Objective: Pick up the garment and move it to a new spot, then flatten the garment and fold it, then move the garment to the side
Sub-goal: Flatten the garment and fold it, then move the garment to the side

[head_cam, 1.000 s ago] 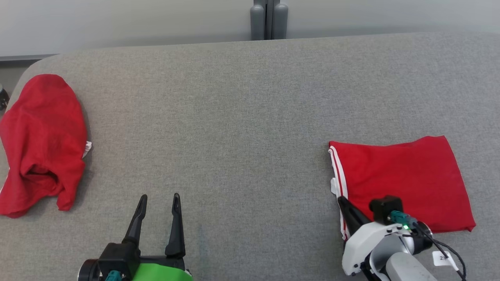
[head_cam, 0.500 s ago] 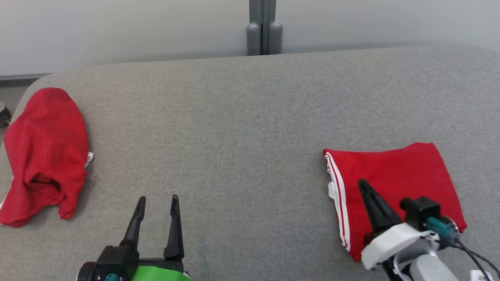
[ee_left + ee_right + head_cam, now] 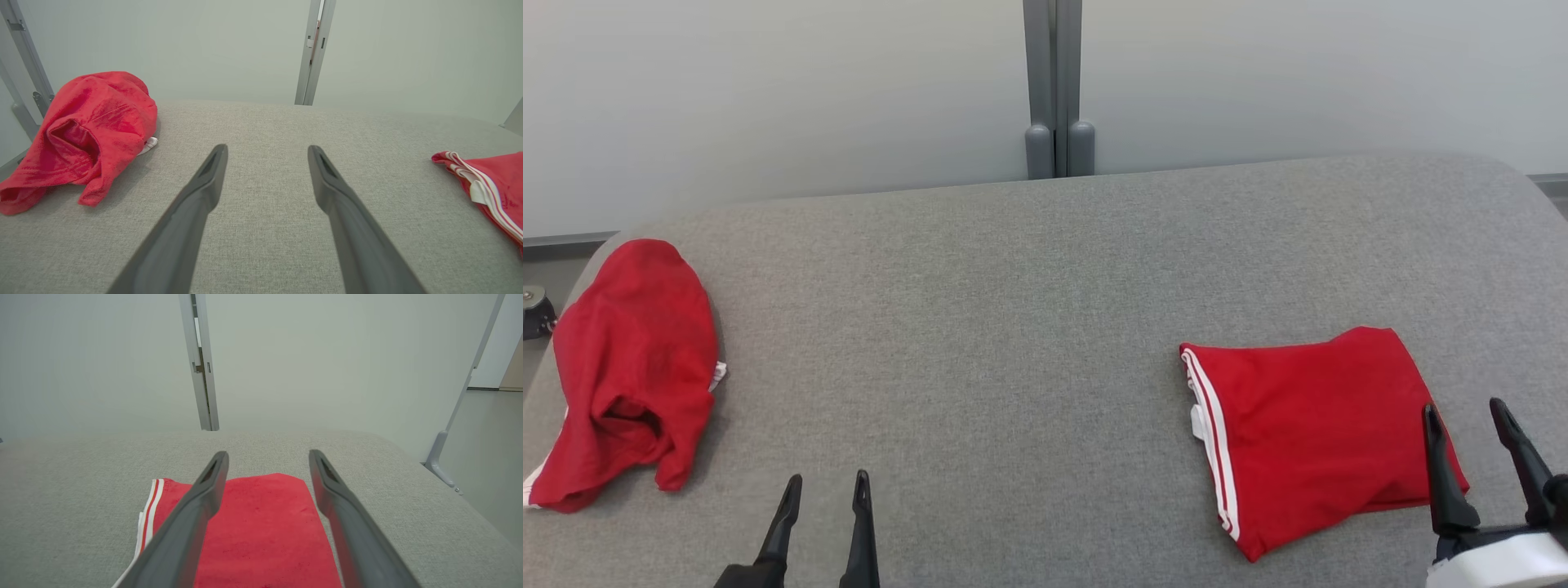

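The folded red garment [image 3: 1307, 433] is laid flat on the right part of the grey table [image 3: 1013, 286], so folding and moving aside are judged done. 1 crumpled red garment [image 3: 629, 367] is left untouched at the left edge. The left gripper [image 3: 827, 482] and right gripper [image 3: 1462, 410] are held open and empty.
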Available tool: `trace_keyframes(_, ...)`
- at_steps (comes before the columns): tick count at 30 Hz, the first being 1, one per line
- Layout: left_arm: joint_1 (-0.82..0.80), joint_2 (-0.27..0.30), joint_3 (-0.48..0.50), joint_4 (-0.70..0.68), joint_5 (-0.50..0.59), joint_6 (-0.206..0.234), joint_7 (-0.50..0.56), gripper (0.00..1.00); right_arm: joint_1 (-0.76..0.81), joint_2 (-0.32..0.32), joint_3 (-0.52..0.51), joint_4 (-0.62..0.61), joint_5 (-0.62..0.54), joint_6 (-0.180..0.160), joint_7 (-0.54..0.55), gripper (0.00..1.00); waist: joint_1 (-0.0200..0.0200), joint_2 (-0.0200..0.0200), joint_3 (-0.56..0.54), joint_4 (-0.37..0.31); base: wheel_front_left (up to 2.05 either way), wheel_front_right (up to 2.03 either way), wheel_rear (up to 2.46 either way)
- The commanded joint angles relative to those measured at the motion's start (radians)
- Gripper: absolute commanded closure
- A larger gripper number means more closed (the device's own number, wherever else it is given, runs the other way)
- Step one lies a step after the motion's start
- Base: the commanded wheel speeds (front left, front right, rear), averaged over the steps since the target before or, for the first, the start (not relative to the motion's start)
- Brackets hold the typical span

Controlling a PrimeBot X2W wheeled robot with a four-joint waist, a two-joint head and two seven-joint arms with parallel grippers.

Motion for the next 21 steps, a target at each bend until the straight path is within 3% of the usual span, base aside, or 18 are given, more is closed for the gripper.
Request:
trace_keyframes(1,0.02,0.003,0.011,-0.003,0.004,-0.003,-0.002,0.0,0.024,0.002,0.0,0.011,-0.001,-0.001,-0.003,0.0,0.0,0.0,-0.009,0.008,0.0,0.0,0.0)
trace_keyframes(21,0.035,0.003,0.016,0.014,0.002,-0.026,-0.001,0.0,0.035,0.042,0.014,0.089,0.006,-0.001,-0.003,0.0,0.0,0.0,-0.022,0.029,0.0,0.0,0.0)
